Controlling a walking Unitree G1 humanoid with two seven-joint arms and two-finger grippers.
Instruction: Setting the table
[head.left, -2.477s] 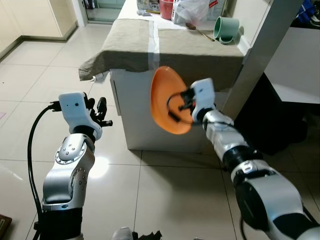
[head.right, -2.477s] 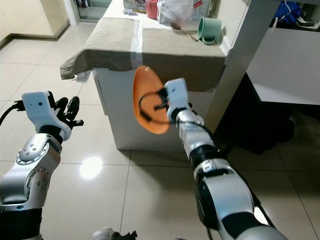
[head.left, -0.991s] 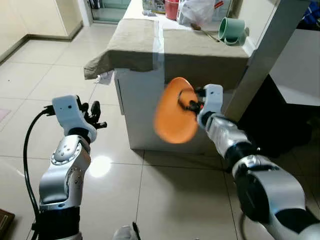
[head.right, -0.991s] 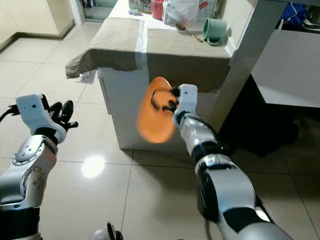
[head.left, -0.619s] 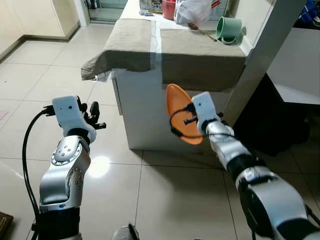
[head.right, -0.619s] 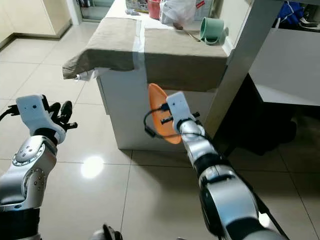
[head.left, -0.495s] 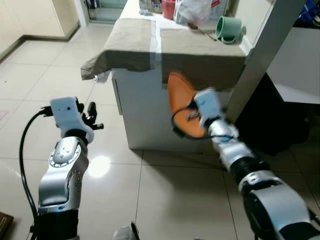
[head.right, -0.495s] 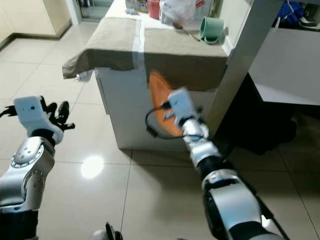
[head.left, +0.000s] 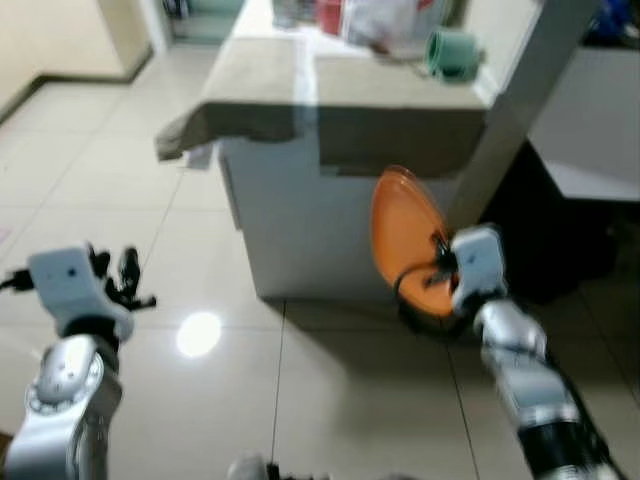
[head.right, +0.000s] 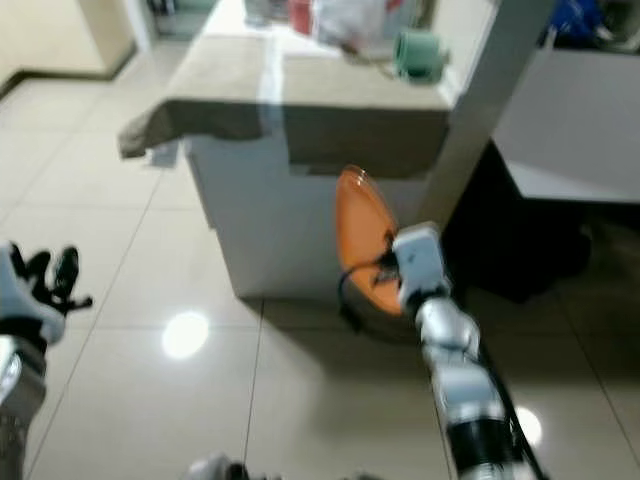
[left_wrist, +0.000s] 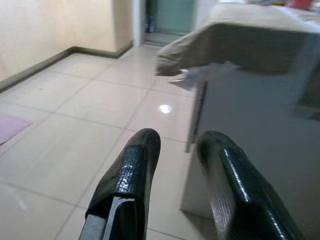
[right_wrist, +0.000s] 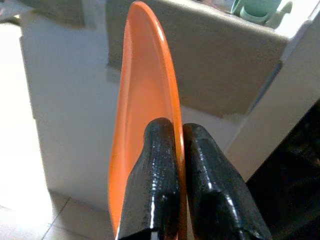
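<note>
An orange plate (head.left: 403, 238) is held on edge, upright, in front of the white table base, below the table top. My right gripper (head.left: 441, 263) is shut on its rim; in the right wrist view both black fingers (right_wrist: 159, 150) pinch the plate's edge (right_wrist: 142, 115). The table (head.left: 260, 95) wears a khaki cloth and stands just beyond the plate. My left gripper (head.left: 115, 275) hangs low at the left over the tiled floor, its fingers (left_wrist: 135, 160) slightly apart with nothing between them.
A green mug (head.left: 452, 52) lies on the table's far right, beside a white bag (head.left: 385, 22) and a red container. A grey pillar (head.left: 512, 105) rises right of the table, with a dark gap and a white counter (head.left: 590, 130) beyond. Tiled floor spreads to the left.
The picture has blurred and shifted as the camera moves. My right arm has carried the plate lower and to the right, still on edge. My left arm has sunk toward the lower left.
</note>
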